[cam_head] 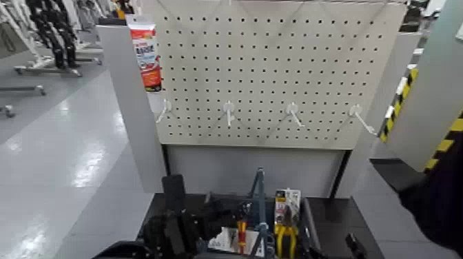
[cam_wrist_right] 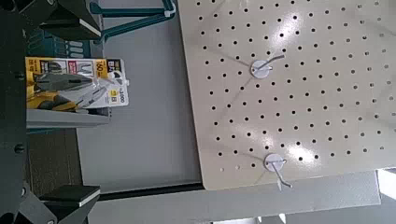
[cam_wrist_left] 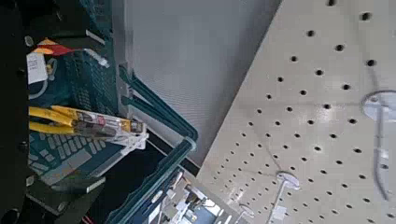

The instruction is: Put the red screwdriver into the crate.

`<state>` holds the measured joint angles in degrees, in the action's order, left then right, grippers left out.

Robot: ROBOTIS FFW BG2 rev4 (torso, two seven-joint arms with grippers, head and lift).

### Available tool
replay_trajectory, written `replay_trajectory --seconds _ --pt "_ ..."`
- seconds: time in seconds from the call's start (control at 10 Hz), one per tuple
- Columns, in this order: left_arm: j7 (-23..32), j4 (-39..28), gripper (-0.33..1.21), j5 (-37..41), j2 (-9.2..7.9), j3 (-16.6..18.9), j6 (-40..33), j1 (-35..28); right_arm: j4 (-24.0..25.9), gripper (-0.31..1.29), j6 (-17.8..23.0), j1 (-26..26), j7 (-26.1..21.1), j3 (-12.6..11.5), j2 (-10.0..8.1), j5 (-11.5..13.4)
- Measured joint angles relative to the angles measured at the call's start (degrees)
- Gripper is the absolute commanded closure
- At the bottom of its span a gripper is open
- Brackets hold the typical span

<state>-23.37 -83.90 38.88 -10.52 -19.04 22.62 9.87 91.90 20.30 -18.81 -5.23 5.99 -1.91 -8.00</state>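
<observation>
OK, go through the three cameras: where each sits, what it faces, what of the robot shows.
Head: high up, looking forward and down at the pegboard and crate; left gripper shows low.
Left wrist: beside the crate, facing pliers pack and pegboard; dark fingers visible at left edge.
Right wrist: faces pegboard and pliers pack; dark arm parts at edge.
Shared: pegboard, pliers.

From the head view, the dark grey-blue ribbed plastic crate (cam_head: 303,227) runs off the lower edge. The slim red-handled screwdriver (cam_head: 242,234) shows only partly, its tip hidden. The right gripper's fingers can be made out in the right wrist view.
</observation>
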Motion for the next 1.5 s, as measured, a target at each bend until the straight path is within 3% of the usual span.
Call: replay_trajectory --seconds 0.2,0.4,0.7,1.1,1.5 --pt "0.3 -3.9 0.17 -5.5 -0.23 1.8 -2.4 -0.7 -0.1 0.13 0.0 0.0 0.0 -0.1 0.04 0.0" --pt "3.7 -7.6 0.14 -13.9 -0.31 3.6 -9.8 -3.5 -0.1 0.13 0.0 0.0 0.0 -0.1 -0.02 0.0" --pt "8.3 -10.9 0.12 -24.8 0.94 8.3 -20.1 -11.0 -0.1 0.13 0.7 -0.2 0.5 -0.5 -0.02 0.4" --pt "13.7 -11.9 0.12 -29.2 0.34 12.1 -26.0 -18.8 0.3 0.13 1.4 -1.1 0.6 -1.0 0.33 1.3" --pt "14.5 -11.8 0.12 -30.3 0.43 13.1 -28.7 -20.8 0.7 0.13 1.4 -1.6 0.4 -1.1 0.65 3.1"
